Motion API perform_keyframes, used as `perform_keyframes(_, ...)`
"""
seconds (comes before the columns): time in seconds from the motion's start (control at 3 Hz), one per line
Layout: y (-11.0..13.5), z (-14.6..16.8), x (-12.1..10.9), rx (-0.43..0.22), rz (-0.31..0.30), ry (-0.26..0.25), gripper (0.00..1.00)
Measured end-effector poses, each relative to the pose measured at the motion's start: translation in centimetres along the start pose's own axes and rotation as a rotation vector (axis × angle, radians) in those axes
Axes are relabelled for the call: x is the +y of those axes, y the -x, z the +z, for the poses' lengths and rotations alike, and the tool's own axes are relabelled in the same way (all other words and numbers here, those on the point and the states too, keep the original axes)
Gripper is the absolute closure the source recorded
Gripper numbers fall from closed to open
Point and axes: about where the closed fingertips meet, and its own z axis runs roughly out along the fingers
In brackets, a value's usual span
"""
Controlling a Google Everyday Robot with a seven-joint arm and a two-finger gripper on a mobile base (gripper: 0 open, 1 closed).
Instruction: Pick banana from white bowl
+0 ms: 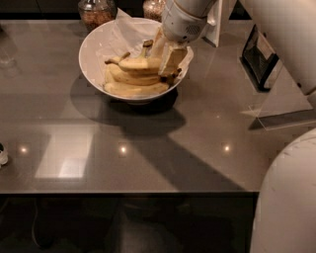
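Observation:
The white bowl stands at the back of the grey table and holds several yellow bananas. My gripper reaches down into the bowl's right side. Its fingers are closed around the right end of the top banana, which lies across the other bananas. A white paper liner sticks up at the back of the bowl. My arm hides the bowl's far right rim.
Two glass jars stand behind the bowl. A dark framed object leans at the right. A small item sits at the left edge. The table's front edge runs across the lower view.

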Motion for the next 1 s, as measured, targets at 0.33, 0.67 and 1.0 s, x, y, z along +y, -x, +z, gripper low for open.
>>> perform_keyframes(0.33,-0.1,-2.2,0.6,0.021,-0.008,-0.021,1.00)
perform_keyframes(0.67,0.0,-4.4,1.4,0.024,-0.010,-0.046,1.00)
perform_keyframes(1.0,0.0,-6.9,2.9,-0.007,-0.002,-0.067,1.00)
